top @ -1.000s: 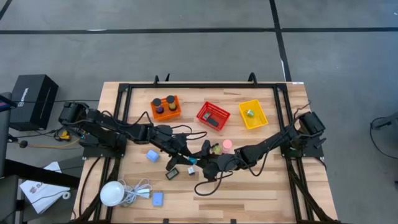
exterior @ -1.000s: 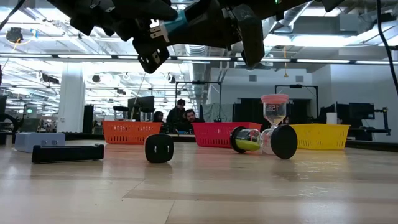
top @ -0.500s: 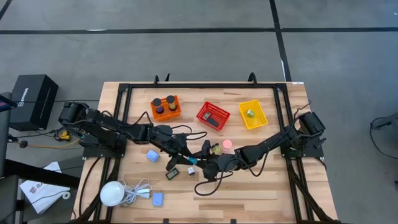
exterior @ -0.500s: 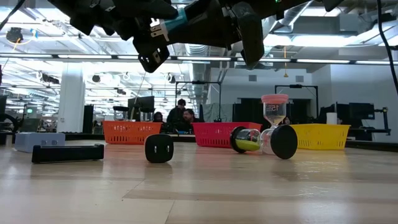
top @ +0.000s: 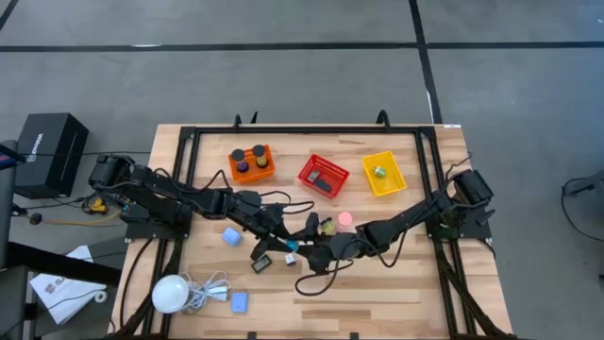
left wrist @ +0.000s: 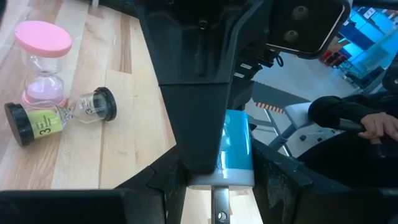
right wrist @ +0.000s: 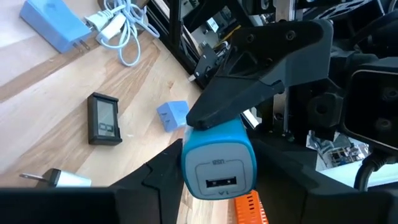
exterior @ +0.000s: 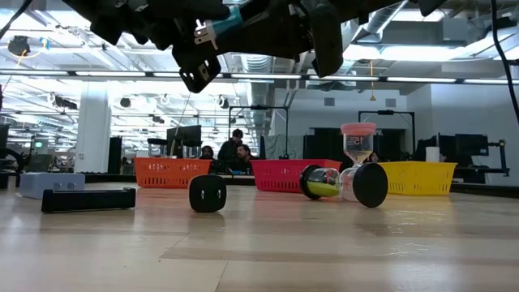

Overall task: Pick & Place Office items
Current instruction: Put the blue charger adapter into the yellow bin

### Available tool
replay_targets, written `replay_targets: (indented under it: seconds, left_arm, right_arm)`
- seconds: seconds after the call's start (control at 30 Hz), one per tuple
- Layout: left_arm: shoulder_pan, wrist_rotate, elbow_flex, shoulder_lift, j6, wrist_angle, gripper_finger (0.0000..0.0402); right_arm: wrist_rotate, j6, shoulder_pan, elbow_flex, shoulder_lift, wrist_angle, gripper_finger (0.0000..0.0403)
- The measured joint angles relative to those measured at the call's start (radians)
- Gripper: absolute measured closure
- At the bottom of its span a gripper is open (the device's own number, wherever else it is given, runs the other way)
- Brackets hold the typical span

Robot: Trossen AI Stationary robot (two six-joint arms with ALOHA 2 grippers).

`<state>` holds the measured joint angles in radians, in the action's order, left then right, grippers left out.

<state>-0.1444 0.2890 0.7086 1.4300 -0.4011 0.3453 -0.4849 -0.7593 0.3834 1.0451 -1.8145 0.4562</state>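
Note:
A light-blue charger (top: 289,244) hangs above the table's middle, where both grippers meet. Its socket face (right wrist: 217,180) points at my right wrist and its white pronged end (left wrist: 217,186) at my left wrist. My left gripper (top: 281,236) comes from the table's left and is shut on it. My right gripper (right wrist: 219,186) comes from the right, its fingers standing on either side of the charger's socket end. Below, a pink sand timer (exterior: 358,150) stands upright and another timer (exterior: 339,182) lies on its side. My left gripper pinches the charger between its two fingers, slanting slightly down from the table's left. One finger (right wrist: 255,87) lies along the charger's side almost to the socket end; the other is hidden behind the charger. The charger is lifted clear of the table. My right gripper stands close around the socket end; I cannot tell whether it touches.
Orange (top: 251,163), red (top: 324,176) and yellow (top: 384,174) baskets line the far side. On the table lie a small display (right wrist: 102,118), a blue block (right wrist: 173,115), another blue charger (top: 240,302), black pieces (exterior: 208,195) and a white bulb (top: 170,293) with cable.
In the low view the blue charger has shifted slightly upward among the fingers. Both arms have stayed where they were.

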Motion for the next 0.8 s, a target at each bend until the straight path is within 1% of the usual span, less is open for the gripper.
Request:
replay_targets:
  seconds: [0.2,0.5,0.8]
  left_arm:
    - [0.000,0.001,0.000,0.001,0.000,0.003,0.0256]
    - [0.000,0.005,0.000,0.001,-0.001,0.011,0.0256]
    - [0.000,0.004,-0.001,0.001,-0.001,0.014,0.0256]
  right_arm:
    - [0.043,0.001,-0.001,0.000,0.000,0.007,0.0242]
    - [0.046,0.000,-0.001,0.000,0.000,0.020,0.0260]
    - [0.046,0.000,0.000,0.000,0.000,0.023,0.0254]
